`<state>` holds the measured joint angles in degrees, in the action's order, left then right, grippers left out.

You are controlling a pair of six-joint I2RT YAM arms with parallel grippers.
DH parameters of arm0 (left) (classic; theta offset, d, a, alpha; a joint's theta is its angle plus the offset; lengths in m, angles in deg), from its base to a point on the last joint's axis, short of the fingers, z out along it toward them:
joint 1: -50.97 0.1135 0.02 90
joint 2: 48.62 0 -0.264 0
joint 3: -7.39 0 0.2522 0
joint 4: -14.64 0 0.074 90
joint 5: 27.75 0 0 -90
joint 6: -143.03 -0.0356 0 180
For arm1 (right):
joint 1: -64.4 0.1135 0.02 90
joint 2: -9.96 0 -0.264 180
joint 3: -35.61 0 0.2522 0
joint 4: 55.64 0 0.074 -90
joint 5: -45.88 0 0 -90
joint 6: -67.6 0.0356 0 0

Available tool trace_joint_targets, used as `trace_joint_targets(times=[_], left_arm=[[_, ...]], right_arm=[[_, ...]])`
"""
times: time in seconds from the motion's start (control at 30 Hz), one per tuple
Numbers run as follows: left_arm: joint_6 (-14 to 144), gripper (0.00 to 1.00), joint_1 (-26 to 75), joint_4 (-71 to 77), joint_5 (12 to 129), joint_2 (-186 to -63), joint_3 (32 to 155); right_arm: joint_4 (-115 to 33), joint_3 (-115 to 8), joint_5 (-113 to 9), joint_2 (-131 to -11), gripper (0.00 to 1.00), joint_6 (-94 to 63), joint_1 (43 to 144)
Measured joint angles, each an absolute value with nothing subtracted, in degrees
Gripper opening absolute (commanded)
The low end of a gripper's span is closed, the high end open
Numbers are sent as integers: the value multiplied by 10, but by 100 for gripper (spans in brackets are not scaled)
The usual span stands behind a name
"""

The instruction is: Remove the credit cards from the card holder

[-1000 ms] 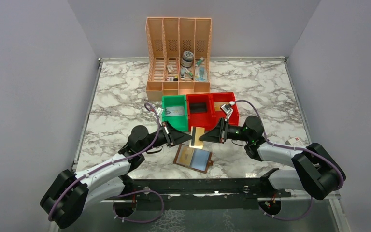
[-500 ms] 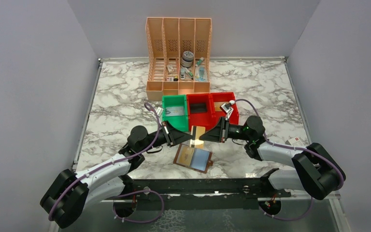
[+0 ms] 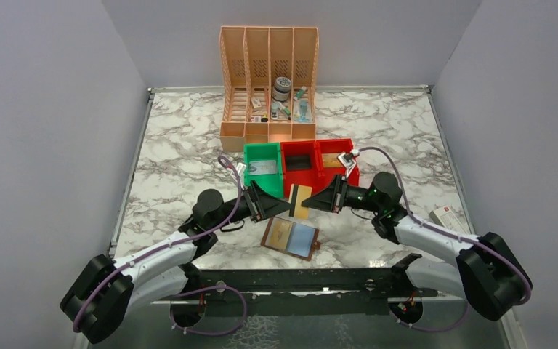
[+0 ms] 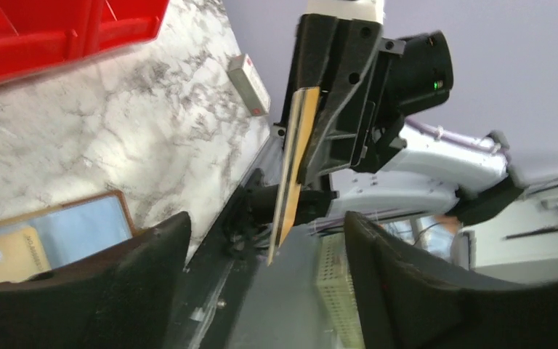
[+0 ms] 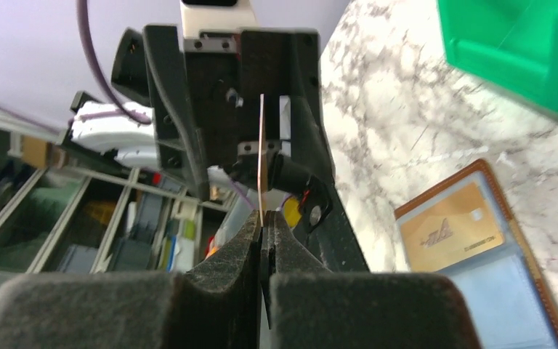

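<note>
A tan credit card (image 3: 299, 201) hangs upright in the air above the open brown card holder (image 3: 290, 237). My right gripper (image 3: 314, 201) is shut on the card's right edge; the right wrist view shows that card (image 5: 262, 153) edge-on between its closed pads (image 5: 263, 218). My left gripper (image 3: 282, 205) stands open around the card's other end without touching it. In the left wrist view the card (image 4: 294, 167) sits between the spread fingers (image 4: 265, 222). Inside the holder (image 5: 524, 240) lies a gold card (image 5: 450, 225) beside an empty pale blue pocket (image 5: 512, 291).
A green bin (image 3: 263, 167) and red bins (image 3: 318, 163) stand just behind the grippers. A peach file organiser (image 3: 269, 80) with small items is at the back. A small white box (image 3: 447, 214) lies at the right. The black base rail runs along the near edge.
My left gripper has opened and let go of the tan card. My right gripper has closed fully on it and now holds it alone, slightly higher.
</note>
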<state>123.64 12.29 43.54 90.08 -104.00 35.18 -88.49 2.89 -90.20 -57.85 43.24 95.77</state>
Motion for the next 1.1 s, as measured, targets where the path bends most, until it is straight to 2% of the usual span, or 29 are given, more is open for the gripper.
trace_joint_targets(times=[0.07, 0.33, 0.57, 0.87, 1.1], left_arm=[[1226, 99, 124, 412, 898, -1035, 352], [1155, 99, 129, 220, 843, -976, 384], [1038, 99, 130, 0, 743, -938, 491], [851, 99, 133, -230, 593, -1002, 667], [763, 99, 184, -295, 530, -1039, 694]], right_arm=[[-823, 16, -874, -544, 1, 396, 955], [-602, -58, -772, -476, 1, 250, 897], [-457, -116, -709, -493, 1, 144, 813], [-382, -208, -646, -580, 1, 12, 789], [-399, -216, -617, -595, 1, -95, 789]])
